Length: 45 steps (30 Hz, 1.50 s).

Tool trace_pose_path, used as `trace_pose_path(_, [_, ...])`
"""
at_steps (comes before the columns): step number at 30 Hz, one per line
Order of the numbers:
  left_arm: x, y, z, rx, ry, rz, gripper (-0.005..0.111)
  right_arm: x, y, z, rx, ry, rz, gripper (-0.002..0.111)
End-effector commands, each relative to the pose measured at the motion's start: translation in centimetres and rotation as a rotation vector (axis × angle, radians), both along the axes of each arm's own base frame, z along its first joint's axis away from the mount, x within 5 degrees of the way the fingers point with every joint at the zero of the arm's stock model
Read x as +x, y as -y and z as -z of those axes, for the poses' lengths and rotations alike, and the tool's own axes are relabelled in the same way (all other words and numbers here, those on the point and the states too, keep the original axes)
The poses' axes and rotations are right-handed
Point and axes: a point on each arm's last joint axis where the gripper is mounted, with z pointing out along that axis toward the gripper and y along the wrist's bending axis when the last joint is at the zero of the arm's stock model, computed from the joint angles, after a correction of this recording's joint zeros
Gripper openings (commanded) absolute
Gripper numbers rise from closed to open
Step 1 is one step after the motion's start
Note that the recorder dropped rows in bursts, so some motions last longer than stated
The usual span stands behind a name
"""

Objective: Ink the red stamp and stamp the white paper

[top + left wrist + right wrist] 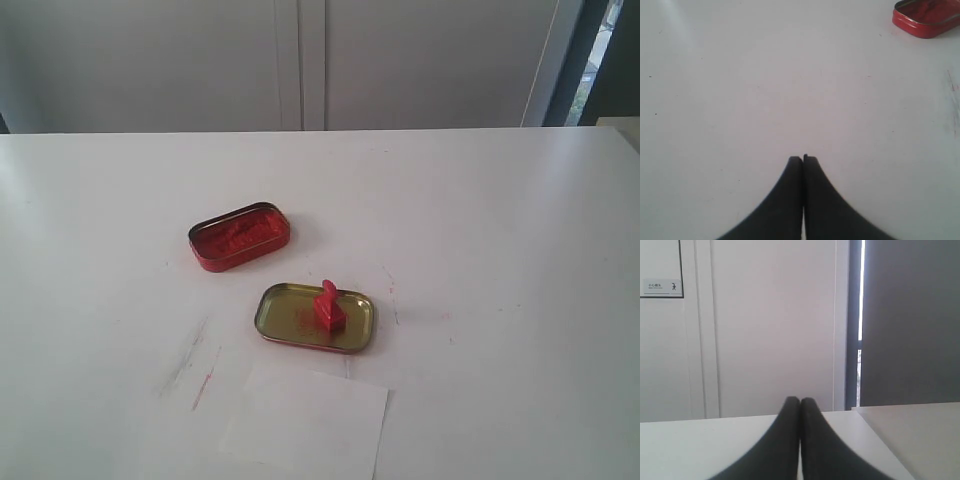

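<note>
Both hands are pressed together and empty: the left hand [803, 159] hangs over bare worktop [740, 100] near the ink tin [927, 22], and the right hand [800, 401] points at the wall [770, 315]. The red stamp [328, 305] sits in the gold lid [275, 318], so I judge the pickup not yet begun. Next, a hand must spread, take the narrow handle, clear the lid's rim, go to the tin at 10 o'clock, then to the white paper [305, 420] at 6 o'clock. Room lies open all around; the worktop's 12 o'clock edge is well apart.
</note>
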Motion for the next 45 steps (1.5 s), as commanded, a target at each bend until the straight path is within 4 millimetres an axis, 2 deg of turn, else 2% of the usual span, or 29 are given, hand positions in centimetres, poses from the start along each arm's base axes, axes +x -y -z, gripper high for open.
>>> trace_pose_path(1, [-0.1,0.0,0.3,-0.005,-0.012,-0.003,0.000,0.0,0.0,0.2,0.003,-0.004,-0.002,0.000])
trace_pose_path(5, [-0.1,0.0,0.3,-0.005,-0.012,-0.003,0.000,0.1,0.0,0.6,0.007,-0.056,-0.002,0.000])
trace_pose_path(8, [-0.1,0.0,0.3,-0.005,-0.012,-0.003,0.000,0.0,0.0,0.1,0.017,-0.041,-0.004,0.000])
trace_pose_path(12, [-0.1,0.0,0.3,-0.005,-0.012,-0.003,0.000,-0.3,0.0,-1.4,0.017,-0.042,-0.004,0.000])
trace_pose_path(17, [-0.1,0.0,0.3,-0.005,-0.012,-0.003,0.000,0.3,0.0,-3.8,0.017,-0.089,-0.003,0.000])
trace_pose_path(22, [-0.1,0.0,0.3,-0.005,-0.012,-0.003,0.000,1.7,0.1,-5.2,0.032,-0.263,-0.002,0.000])
trace_pose_path(32, [-0.1,0.0,0.3,-0.005,-0.012,-0.003,0.000,5.2,0.5,-8.7,0.047,-0.427,-0.001,0.000])
trace_pose_path(38, [-0.1,0.0,0.3,-0.005,-0.012,-0.003,0.000,7.5,0.7,-9.7,0.047,-0.564,-0.002,0.000])
trace_pose_path(45, [-0.1,0.0,0.3,-0.005,-0.012,-0.003,0.000,10.2,0.9,-10.2,-0.022,-0.629,-0.009,0.000])
